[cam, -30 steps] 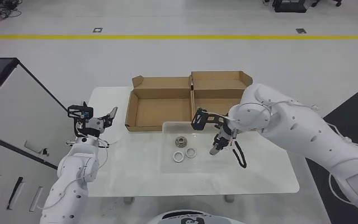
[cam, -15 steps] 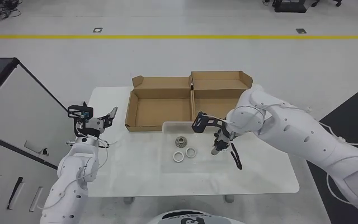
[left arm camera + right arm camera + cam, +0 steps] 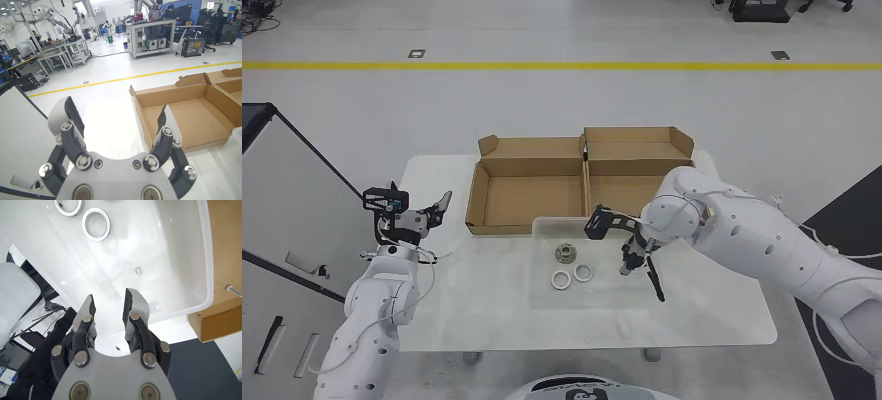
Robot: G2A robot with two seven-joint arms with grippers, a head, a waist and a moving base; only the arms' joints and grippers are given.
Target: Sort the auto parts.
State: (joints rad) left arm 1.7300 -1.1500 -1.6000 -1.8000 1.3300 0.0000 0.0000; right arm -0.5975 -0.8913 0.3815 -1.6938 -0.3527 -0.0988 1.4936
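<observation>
Bin (image 3: 207, 256) holds two rings (image 3: 560, 280) (image 3: 583, 272), one hub (image 3: 565, 252), one nut (image 3: 138, 271).

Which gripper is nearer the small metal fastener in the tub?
Right. The right gripper hangs over the tub, close beside the fastener; left gripper sits at the table's opposite end.

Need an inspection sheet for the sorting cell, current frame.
Surface: white table, nothing spilled.
Job's things: two rings, a flanged part and a small nut in the clear bin; a bolt in a cardboard box.
Clutter: nothing seen.
Grippers: right gripper open, empty, above the bin; left gripper open, empty, by the table's left edge.
Cables: black cable hangs off the right arm.
Surroundings: yellow floor line beyond the table.
</observation>
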